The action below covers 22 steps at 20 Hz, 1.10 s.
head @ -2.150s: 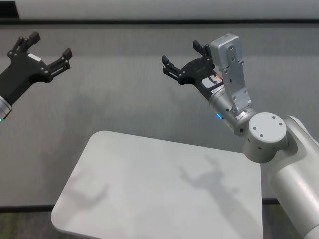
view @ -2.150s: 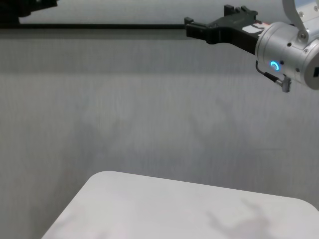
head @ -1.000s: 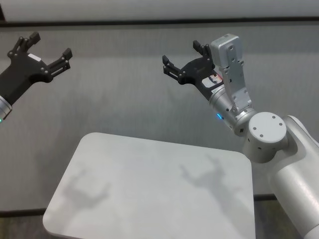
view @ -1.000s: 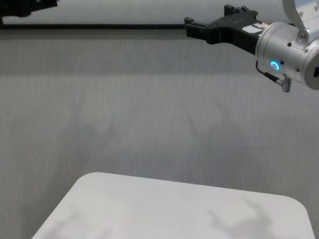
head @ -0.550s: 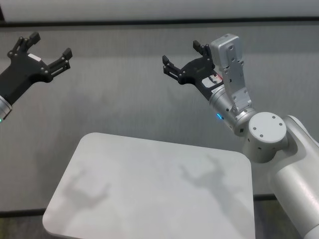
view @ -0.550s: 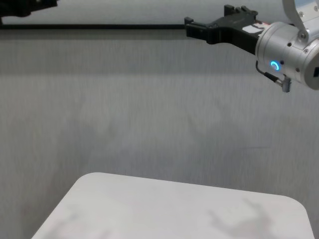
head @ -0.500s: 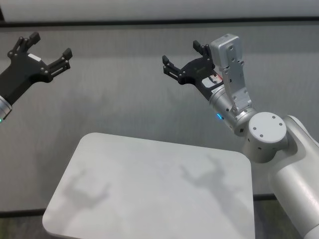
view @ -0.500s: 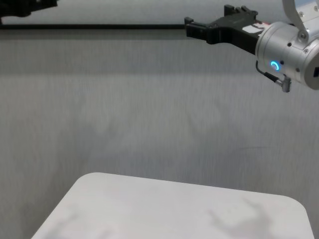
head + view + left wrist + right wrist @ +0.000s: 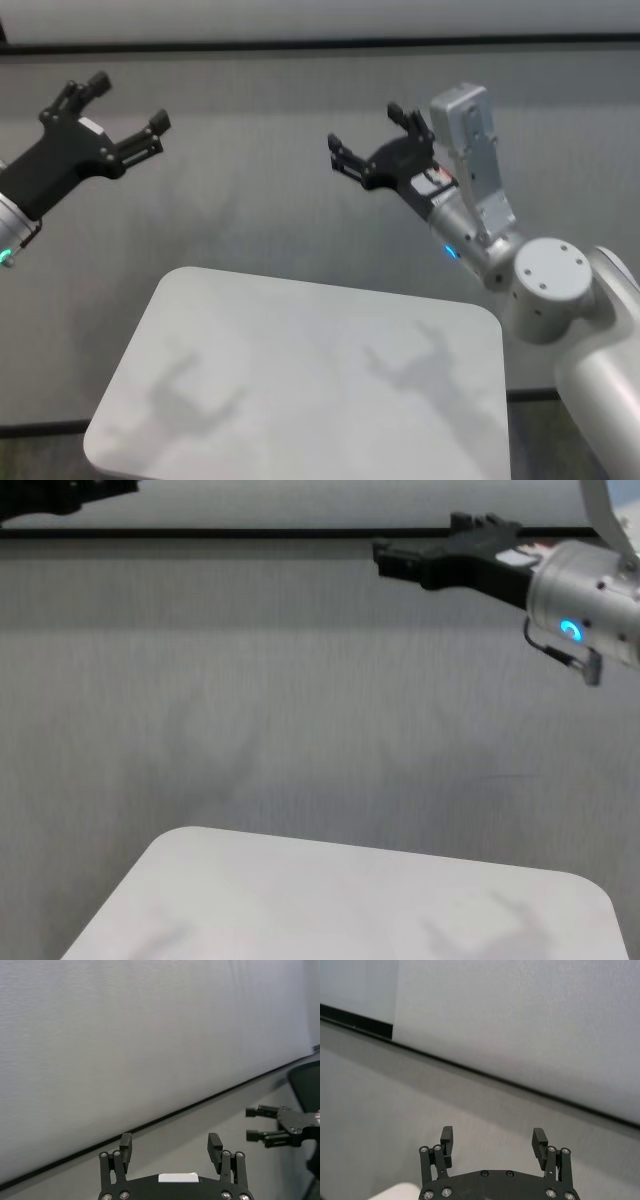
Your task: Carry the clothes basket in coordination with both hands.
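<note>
The clothes basket is out of view in every frame. My left gripper is open and empty, held high at the far left above the floor; it also shows in the left wrist view. My right gripper is open and empty, held high right of centre, beyond the table's far edge. It also shows in the right wrist view and the chest view. The left wrist view shows the right gripper farther off.
A white rounded table stands low in front of me, with only the arms' shadows on it; it shows in the chest view too. A grey wall stands beyond it, with a dark strip and a paler part above.
The left gripper has moved a little right and inward. The right arm has shifted slightly right and lower. Both stay open. The table shifted left in view since the earliest frames.
</note>
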Motion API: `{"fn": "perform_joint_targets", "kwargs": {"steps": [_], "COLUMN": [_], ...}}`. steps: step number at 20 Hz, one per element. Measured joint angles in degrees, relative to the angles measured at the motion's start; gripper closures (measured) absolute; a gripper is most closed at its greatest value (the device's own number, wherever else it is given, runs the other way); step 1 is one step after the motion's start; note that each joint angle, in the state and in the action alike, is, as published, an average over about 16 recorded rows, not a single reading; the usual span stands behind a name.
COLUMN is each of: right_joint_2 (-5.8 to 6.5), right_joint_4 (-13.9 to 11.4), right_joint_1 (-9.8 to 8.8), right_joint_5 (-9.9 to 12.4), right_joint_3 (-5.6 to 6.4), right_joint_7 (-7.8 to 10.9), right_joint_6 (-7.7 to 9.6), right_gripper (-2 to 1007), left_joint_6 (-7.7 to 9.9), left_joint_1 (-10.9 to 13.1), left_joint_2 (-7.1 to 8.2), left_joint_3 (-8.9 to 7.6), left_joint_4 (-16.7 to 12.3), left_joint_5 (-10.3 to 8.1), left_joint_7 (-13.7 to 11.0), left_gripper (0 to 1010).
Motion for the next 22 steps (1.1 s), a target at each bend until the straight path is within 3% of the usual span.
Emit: {"fn": "perform_joint_targets", "kwargs": {"steps": [8,10,15,22], "right_joint_2": [1.87,2.17,2.54,2.81], "right_joint_4": [-5.7,-6.7,-7.9,-8.4], "right_joint_1": [-4.33,-5.07,-5.87,-5.93], "right_joint_5": [1.0,1.1,1.1,0.9], "right_joint_3": [0.97,1.11,1.28,1.44], "right_joint_7": [1.62,1.77,1.91,1.94], "right_joint_6": [3.4,3.86,4.16,3.86], "right_gripper": [5,5,5,4], "left_joint_6": [0.57,1.66,6.78,16.52], "left_joint_1": [0.4,0.7,1.8,3.4], "left_joint_2": [1.19,1.57,2.75,5.0], "left_joint_3": [1.58,1.81,2.02,2.38], "left_joint_4": [-0.8,-1.2,-2.8,-5.8], "left_joint_5": [-2.74,-3.36,-5.8,-10.83], "left_joint_7": [-2.9,-2.7,-2.0,-2.5], "left_gripper": [8,8,8,8]}}
